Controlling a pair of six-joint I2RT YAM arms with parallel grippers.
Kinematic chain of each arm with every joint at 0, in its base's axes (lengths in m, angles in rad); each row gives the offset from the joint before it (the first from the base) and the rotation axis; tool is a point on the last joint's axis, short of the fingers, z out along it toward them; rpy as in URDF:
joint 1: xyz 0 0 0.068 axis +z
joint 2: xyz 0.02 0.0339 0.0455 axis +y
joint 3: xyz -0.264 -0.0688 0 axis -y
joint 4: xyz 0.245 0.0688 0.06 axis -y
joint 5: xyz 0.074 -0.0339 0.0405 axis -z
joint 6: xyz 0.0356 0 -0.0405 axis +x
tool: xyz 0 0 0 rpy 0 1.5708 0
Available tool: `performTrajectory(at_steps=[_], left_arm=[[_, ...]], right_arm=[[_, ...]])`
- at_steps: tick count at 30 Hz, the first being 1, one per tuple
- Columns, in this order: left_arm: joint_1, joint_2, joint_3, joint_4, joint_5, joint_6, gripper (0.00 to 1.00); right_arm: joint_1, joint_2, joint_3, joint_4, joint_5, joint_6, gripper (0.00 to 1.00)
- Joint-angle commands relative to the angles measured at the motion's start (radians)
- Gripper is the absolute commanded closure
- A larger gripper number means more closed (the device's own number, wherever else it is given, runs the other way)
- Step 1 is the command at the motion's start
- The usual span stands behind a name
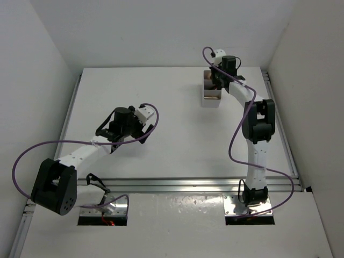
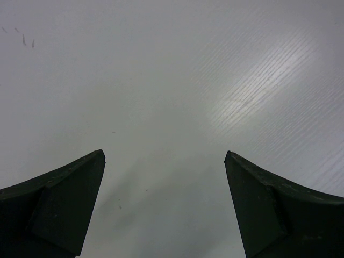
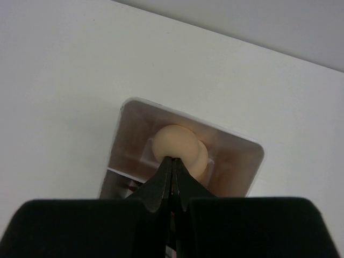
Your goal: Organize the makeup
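Observation:
The white three-compartment box (image 1: pixel 211 99) stands at the far right of the table. In the right wrist view its far compartment (image 3: pixel 242 156) holds two peach rounded sponges (image 3: pixel 174 141), one partly behind the other. My right gripper (image 3: pixel 172 160) is shut just above the box, its tips at the near edge of the front sponge; nothing shows between the fingers. It also shows in the top view (image 1: pixel 217 80). A bit of red and dark shows in the middle compartment (image 3: pixel 130 186), mostly hidden. My left gripper (image 2: pixel 164 156) is open and empty over bare table, seen left of centre in the top view (image 1: pixel 119 141).
White walls close in the table on the left, far and right sides. A metal rail (image 1: pixel 188 184) runs along the near edge by the arm bases. Purple cables loop beside both arms.

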Motion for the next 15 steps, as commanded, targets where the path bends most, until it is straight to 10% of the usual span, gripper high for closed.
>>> performTrajectory(at_steps=[1, 10, 11, 15], left_arm=[[0.003, -0.001, 0.018, 0.039, 0.007, 0.009, 0.0], [0.003, 0.008, 0.018, 0.048, 0.007, 0.009, 0.0], [0.003, 0.008, 0.018, 0.048, 0.007, 0.009, 0.0], [0.003, -0.015, -0.005, 0.079, 0.007, -0.002, 0.0]], right_arm=[[-0.005, -0.081, -0.03, -0.009, -0.014, 0.006, 1.0], [-0.007, -0.271, -0.136, 0.089, 0.018, -0.032, 0.94], [-0.007, -0.303, -0.147, 0.104, 0.023, -0.034, 0.72], [-0.004, -0.429, -0.289, 0.126, 0.055, -0.008, 0.42]])
